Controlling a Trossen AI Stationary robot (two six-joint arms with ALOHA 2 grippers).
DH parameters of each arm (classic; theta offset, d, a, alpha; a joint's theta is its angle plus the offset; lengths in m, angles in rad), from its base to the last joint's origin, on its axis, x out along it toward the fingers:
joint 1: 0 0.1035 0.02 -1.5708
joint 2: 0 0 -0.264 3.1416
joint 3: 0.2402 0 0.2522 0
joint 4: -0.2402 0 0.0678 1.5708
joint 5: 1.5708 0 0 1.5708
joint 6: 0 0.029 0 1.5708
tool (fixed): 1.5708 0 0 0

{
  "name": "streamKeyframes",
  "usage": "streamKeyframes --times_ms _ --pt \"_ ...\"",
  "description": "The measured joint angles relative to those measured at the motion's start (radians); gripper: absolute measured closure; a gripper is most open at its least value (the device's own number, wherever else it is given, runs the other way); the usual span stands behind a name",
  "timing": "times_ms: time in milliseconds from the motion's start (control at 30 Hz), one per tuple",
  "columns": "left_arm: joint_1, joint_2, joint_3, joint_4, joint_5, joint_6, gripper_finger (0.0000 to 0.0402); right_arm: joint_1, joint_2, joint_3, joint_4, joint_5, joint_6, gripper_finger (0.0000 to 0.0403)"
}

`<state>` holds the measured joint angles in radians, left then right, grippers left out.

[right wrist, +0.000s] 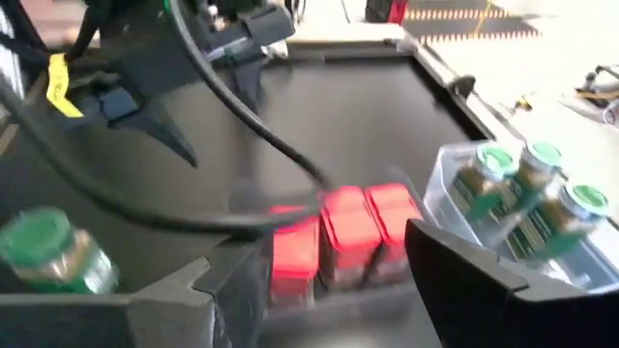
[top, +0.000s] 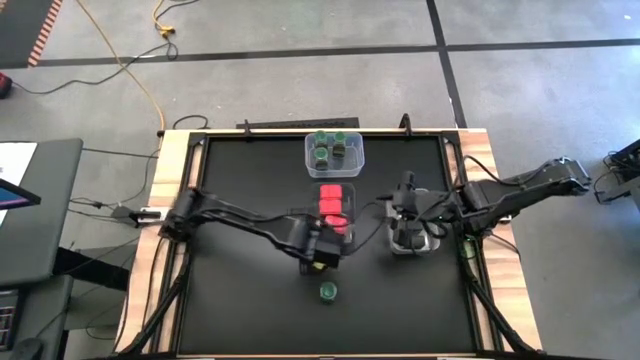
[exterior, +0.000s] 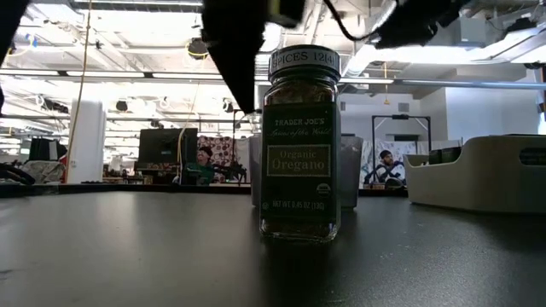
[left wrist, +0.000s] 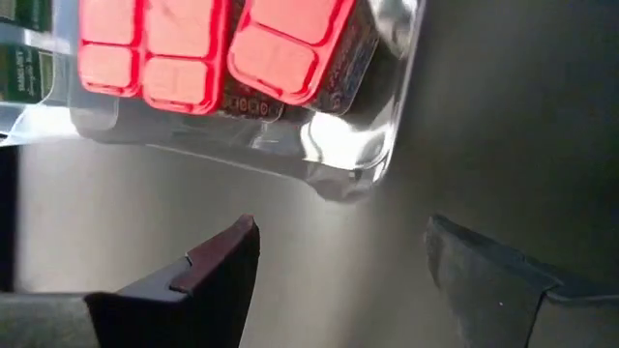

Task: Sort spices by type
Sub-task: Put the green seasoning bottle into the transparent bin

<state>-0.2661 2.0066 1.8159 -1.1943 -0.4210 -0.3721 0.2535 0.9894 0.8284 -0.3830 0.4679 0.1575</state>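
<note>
- A glass spice jar (exterior: 299,143) with a green lid stands upright and alone on the black table (top: 240,310), near its front edge. In the low view its label reads "Trader Joe's", "Organic Oregano", and the lid rim reads "Spices"; the smaller print is too fine to read.
- From above, the same jar shows only as a small green disc, with no writing visible.
- Red-topped spice containers (top: 332,205) sit packed together in a clear tub (left wrist: 382,145) at the table's middle. The left wrist view shows their red flip lids close up; the labels on their sides are too blurred to read, and part of the tub is cut off at the picture's edge.
- More green-lidded jars (top: 334,150) stand in a second clear tub (top: 309,160) toward the back of the table. The right wrist view shows three of them, their labels blurred.
- The left gripper (top: 322,252) hangs above the table between the red containers' tub and the lone jar, fingers spread and holding nothing.
- The right gripper (top: 408,222) hovers over a third, white tub (top: 436,245) on the right side, fingers apart and empty. What that tub holds is hidden by the arm.
- The low view shows people far off in the room behind, too small to make out.
</note>
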Motion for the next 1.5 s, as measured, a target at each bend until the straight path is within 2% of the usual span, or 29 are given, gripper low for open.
streamKeyframes --times_ms 233,367,500,667,767,867,967,1200,1333,1500 --pt "-0.004 -0.377 -0.38 0.321 0.002 0.052 0.012 0.009 0.014 0.012 0.168 0.006 0.019 0.0137" --pt "-0.005 -0.575 -0.609 0.462 0.027 0.044 0.012 0.016 0.106 0.105 0.132 0.013 0.078 0.0138" --pt "-0.016 -0.761 -0.808 0.629 0.056 0.037 0.012 0.045 0.276 0.273 -0.035 0.013 0.081 0.0138" --pt "-0.029 -0.943 -0.984 0.779 0.059 0.033 0.012 0.087 0.509 0.54 -0.407 0.008 0.105 0.0138" --pt "-0.029 -1.02 -1.049 0.806 0.059 0.019 0.012 0.113 0.607 0.649 -0.562 0.007 0.18 0.0138" --pt "-0.029 -1.07 -1.095 0.799 0.059 0.003 0.012 0.143 0.674 0.703 -0.65 -0.016 0.255 0.0138" --pt "-0.03 -1.096 -1.128 0.805 0.061 -0.002 0.012 0.162 0.719 0.718 -0.656 -0.028 0.253 0.0138" --pt "-0.03 -1.084 -1.156 0.785 0.113 -0.018 0.012 0.163 0.746 0.726 -0.66 -0.059 0.474 0.0129" --pt "-0.03 -1.075 -1.156 0.785 0.128 -0.01 0.012 0.171 0.747 0.726 -0.658 -0.063 0.577 0.0106" --pt "-0.03 -1.075 -1.156 0.787 0.127 -0.007 0.012 0.194 0.747 0.726 -0.704 -0.063 0.614 0.0067"
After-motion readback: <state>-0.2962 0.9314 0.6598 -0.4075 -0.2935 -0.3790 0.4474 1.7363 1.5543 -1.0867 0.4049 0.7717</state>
